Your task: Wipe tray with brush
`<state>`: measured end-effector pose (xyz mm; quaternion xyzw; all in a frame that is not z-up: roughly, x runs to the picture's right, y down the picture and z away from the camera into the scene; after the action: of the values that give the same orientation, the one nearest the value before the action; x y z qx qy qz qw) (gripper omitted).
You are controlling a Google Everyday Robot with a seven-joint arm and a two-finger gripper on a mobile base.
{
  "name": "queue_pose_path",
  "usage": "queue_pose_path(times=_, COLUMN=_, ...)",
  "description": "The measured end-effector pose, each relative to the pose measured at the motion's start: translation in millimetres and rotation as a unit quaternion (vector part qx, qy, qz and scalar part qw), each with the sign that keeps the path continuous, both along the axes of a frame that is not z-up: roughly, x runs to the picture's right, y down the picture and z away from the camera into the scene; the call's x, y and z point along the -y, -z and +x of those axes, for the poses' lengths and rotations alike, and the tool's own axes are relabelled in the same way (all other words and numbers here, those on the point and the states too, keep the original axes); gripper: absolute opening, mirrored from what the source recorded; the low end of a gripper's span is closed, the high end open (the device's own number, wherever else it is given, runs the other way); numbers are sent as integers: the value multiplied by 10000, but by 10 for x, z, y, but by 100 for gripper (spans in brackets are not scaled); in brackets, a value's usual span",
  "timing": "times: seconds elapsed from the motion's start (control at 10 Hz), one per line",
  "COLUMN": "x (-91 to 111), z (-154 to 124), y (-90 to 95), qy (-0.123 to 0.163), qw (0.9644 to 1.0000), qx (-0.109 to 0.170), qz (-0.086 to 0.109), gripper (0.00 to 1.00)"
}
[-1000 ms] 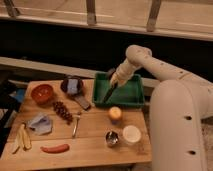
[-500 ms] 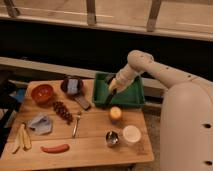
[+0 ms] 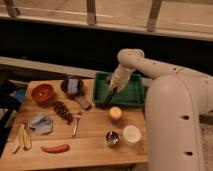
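Observation:
The green tray (image 3: pixel 131 95) with a raised rim sits at the back right of the wooden table. My gripper (image 3: pixel 114 89) hangs over the tray's left half, at the end of the white arm that comes in from the right. It holds the slim dark brush (image 3: pixel 109 98), which slants down and to the left across the tray floor, its lower end near the tray's front left edge.
On the table are a red bowl (image 3: pixel 42 92), a dark bowl (image 3: pixel 72 85), a dark grey flat tool (image 3: pixel 83 102), grapes (image 3: pixel 63 110), a fork (image 3: pixel 76 125), a blue cloth (image 3: pixel 40 122), a banana (image 3: pixel 23 137), a red chili (image 3: pixel 55 148), an orange fruit (image 3: pixel 115 113), a metal cup (image 3: pixel 112 138) and a white cup (image 3: pixel 132 134).
The arm has shifted a little, carrying the gripper and brush slightly leftward and down over the tray. Nothing else on the table has moved.

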<state>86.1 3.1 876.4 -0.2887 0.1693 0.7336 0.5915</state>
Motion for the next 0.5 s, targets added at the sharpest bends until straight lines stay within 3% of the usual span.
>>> queue_pose_path(times=0.2, x=-7, z=128, y=-41, qy=-80, qw=9994, qx=-326, qz=-19, gripper=0)
queue_pose_path(times=0.5, x=107, z=183, y=-55, qy=-352, qw=9980, qx=-415, qz=313, gripper=0)
